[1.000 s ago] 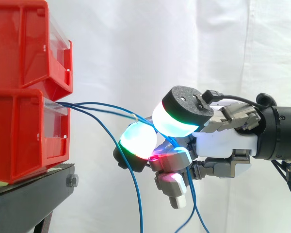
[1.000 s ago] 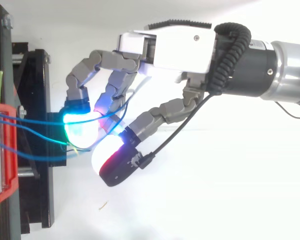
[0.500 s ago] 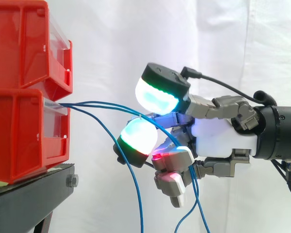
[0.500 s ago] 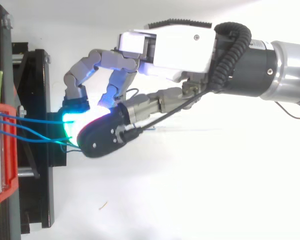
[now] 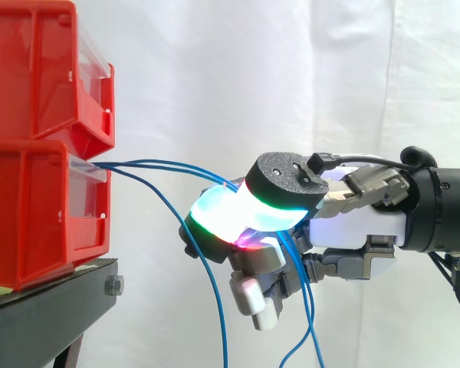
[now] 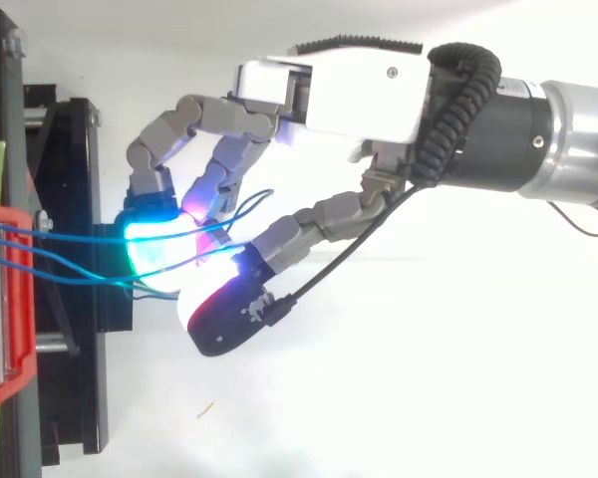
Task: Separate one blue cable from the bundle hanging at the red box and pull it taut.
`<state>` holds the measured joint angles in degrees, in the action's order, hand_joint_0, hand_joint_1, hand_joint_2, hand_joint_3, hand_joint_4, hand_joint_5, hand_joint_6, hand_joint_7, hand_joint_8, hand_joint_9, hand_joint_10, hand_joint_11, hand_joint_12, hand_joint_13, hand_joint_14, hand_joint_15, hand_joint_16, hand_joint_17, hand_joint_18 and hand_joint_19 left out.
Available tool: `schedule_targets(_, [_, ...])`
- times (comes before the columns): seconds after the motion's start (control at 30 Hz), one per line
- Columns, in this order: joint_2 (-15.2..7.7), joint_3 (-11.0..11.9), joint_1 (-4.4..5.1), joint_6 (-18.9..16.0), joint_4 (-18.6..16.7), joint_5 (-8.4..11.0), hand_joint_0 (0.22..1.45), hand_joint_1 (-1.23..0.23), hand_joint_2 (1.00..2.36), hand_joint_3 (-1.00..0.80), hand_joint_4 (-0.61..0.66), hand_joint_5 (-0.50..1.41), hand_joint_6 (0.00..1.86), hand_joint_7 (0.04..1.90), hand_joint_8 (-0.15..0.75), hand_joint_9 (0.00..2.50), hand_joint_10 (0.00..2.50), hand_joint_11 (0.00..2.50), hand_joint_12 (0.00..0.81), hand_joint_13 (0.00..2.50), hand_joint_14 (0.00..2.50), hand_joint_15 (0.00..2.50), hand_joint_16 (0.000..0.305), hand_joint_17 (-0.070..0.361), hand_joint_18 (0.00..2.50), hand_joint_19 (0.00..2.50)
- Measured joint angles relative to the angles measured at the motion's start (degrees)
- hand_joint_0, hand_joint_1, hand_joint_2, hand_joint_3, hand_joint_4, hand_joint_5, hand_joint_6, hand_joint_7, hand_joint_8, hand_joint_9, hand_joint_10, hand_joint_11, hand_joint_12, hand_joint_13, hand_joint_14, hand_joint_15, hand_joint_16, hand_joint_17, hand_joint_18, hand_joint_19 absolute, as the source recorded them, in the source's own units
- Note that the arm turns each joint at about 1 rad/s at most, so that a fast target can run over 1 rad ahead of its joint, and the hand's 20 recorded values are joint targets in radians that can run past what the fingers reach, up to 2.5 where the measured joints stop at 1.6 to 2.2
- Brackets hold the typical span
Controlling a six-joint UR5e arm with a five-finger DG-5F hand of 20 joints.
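Observation:
Several thin blue cables (image 5: 153, 163) come out of the lower red bin (image 5: 38, 207) and run right to my hand (image 5: 353, 226), then hang down below it. The thumb pad (image 5: 280, 195) presses down against a glowing finger pad (image 5: 215, 218), and a blue cable passes between them. The other fingers curl underneath, with cables trailing past them. In the top view the cables (image 6: 70, 239) cross from the bin's front (image 6: 0, 299) over the cyan finger pad (image 6: 159, 244), with one loop rising toward the palm (image 6: 339, 95).
A second red bin (image 5: 46, 69) sits on top of the lower one. Both rest on a black stand (image 5: 54, 307) at the left. A white curtain hangs behind. The arm comes in from the right.
The thumb, lifted high half a second ago, has dropped back onto the finger pad over the cables. The lower fingers have uncurled a little. The arm has stayed put.

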<state>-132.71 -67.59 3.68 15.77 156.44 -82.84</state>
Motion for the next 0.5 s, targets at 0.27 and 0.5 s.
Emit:
schedule_targets(0.27, [0.00,0.00,0.02,0.05,0.00,0.05,0.45,-0.56,1.00,-0.50,0.11,-0.15,0.87,1.00,0.373,0.97,0.02,1.11,0.437,0.76,0.02,0.55,0.059,0.132,0.84,0.49])
schedule_targets(0.5, [0.00,0.00,0.08,0.05,0.00,0.15,0.61,-0.48,1.01,-0.39,0.09,-0.17,0.87,1.01,0.324,1.02,0.02,1.16,0.391,0.84,0.02,0.62,0.048,0.109,0.83,0.62])
